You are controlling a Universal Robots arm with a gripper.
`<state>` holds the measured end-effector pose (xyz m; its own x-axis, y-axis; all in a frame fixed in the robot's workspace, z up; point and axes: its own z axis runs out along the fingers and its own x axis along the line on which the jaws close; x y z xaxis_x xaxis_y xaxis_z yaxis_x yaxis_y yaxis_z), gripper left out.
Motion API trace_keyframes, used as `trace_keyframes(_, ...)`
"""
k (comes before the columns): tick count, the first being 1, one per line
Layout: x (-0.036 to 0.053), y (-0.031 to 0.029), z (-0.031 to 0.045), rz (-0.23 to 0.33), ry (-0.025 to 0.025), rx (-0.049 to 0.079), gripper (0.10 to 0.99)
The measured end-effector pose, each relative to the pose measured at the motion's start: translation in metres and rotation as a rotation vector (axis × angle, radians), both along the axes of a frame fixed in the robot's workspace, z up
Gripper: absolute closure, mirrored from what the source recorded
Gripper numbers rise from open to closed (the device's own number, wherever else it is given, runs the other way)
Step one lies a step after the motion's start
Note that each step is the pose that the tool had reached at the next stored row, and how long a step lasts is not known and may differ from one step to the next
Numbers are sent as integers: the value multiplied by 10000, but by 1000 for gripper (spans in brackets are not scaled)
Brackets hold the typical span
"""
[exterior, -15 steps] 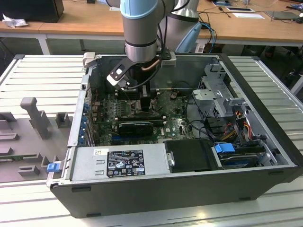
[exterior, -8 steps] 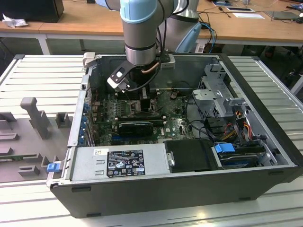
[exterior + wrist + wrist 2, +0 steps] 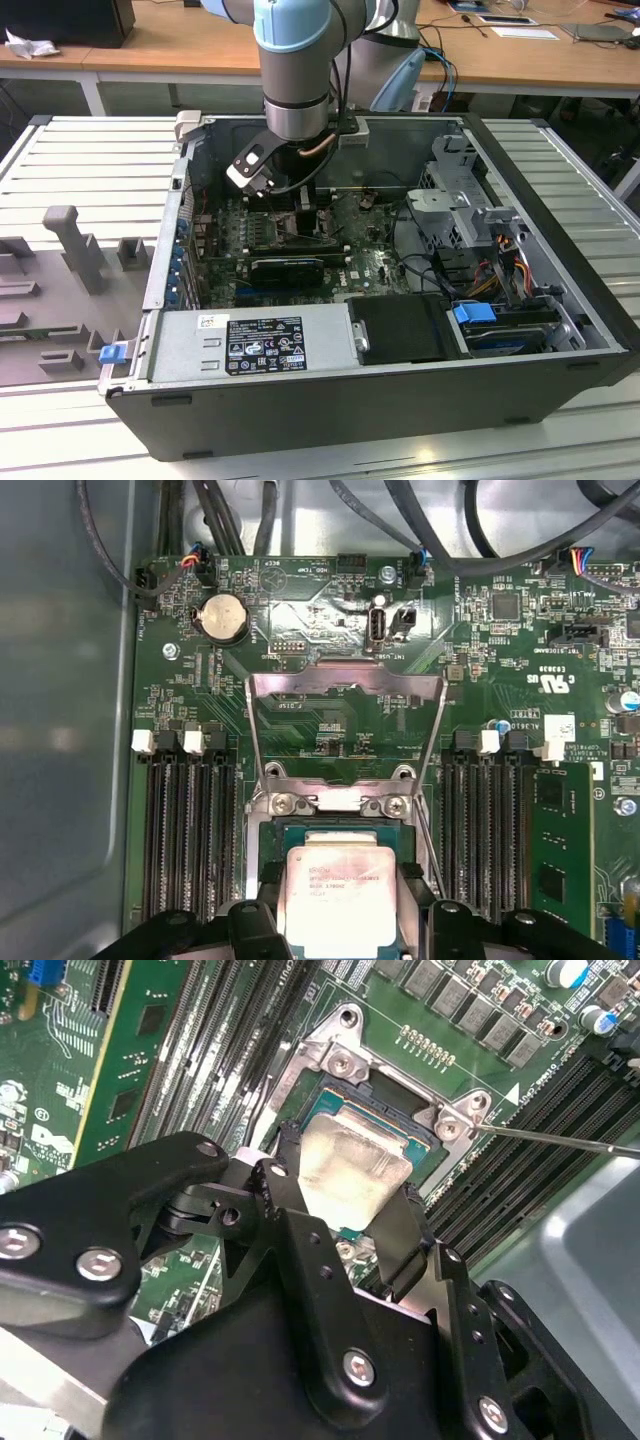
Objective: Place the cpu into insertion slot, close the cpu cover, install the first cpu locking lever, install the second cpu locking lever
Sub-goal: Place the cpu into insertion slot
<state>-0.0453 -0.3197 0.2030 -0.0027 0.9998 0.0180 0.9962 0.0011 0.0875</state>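
Note:
The cpu [image 3: 352, 1172], a pale silvery square chip, sits between the two black fingers [image 3: 285, 1165] of my gripper [image 3: 348, 1192], which is shut on its edges. It is level with the insertion slot [image 3: 338, 1060], partly inside the socket's metal frame; I cannot tell whether it is fully seated. In the first wrist view the cpu [image 3: 340, 895] lies under my gripper [image 3: 340, 905], and the cpu cover [image 3: 345, 682] stands swung open beyond the slot [image 3: 335, 802]. A thin locking lever [image 3: 560, 1139] sticks out beside the socket. In the exterior view my gripper [image 3: 298, 200] reaches down into the open computer case.
Rows of memory slots [image 3: 190, 830] flank the socket on both sides. A round coin battery [image 3: 223, 617] and cables [image 3: 480, 550] lie beyond the cover. The case [image 3: 330, 400] holds a power supply [image 3: 255, 345], a drive cage [image 3: 470, 205] and an expansion card [image 3: 285, 268].

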Motion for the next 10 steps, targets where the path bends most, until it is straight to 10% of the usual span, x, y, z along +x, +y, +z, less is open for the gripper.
trace_keyframes(10,-1,2,-7,-27,-2,3,545)
